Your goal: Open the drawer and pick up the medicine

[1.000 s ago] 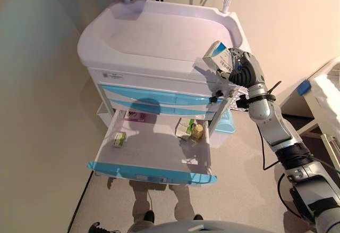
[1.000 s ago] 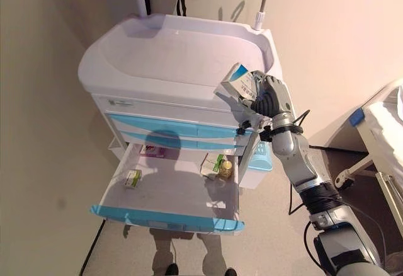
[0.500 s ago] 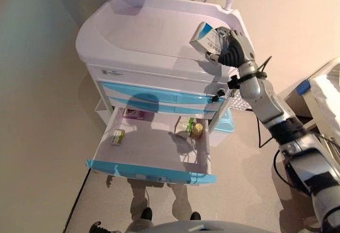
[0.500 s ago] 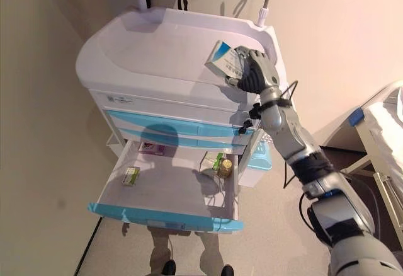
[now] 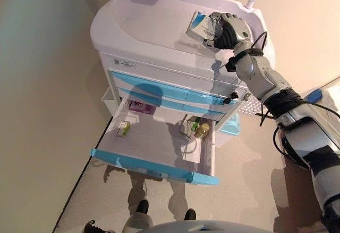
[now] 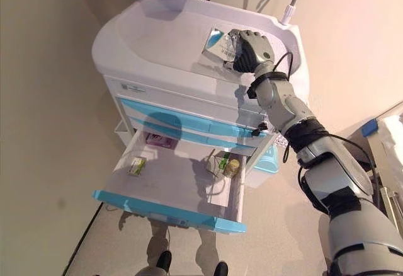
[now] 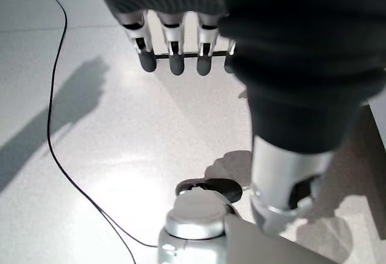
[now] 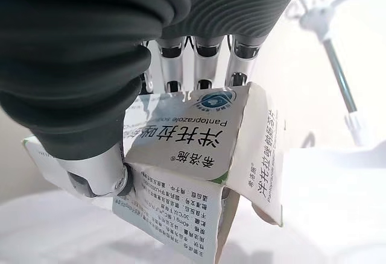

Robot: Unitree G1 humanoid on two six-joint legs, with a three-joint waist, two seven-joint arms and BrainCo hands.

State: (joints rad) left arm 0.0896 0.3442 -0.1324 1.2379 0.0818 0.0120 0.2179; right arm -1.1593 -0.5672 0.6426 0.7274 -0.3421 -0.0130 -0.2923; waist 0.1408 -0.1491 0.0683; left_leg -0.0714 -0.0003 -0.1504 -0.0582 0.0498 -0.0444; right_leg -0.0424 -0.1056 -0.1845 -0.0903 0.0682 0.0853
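Left eye view: right hand (image 5: 229, 30) is clamped around a white-and-blue medicine box (image 5: 201, 27), held over the medical cart (image 5: 154, 31) top toward its right side. Smooth white plastic top with a raised rim, otherwise bare. Bottom drawer (image 5: 159, 148) is pulled fully out, blue front; inside: a small green-white box (image 5: 122, 129) at left, a pink packet (image 5: 139, 107) at back, a yellow-capped bottle (image 5: 202, 131) and green box at right. Wall runs close along the cart's left. Left hand (image 7: 175, 47) hangs over the floor, fingers relaxed, empty.
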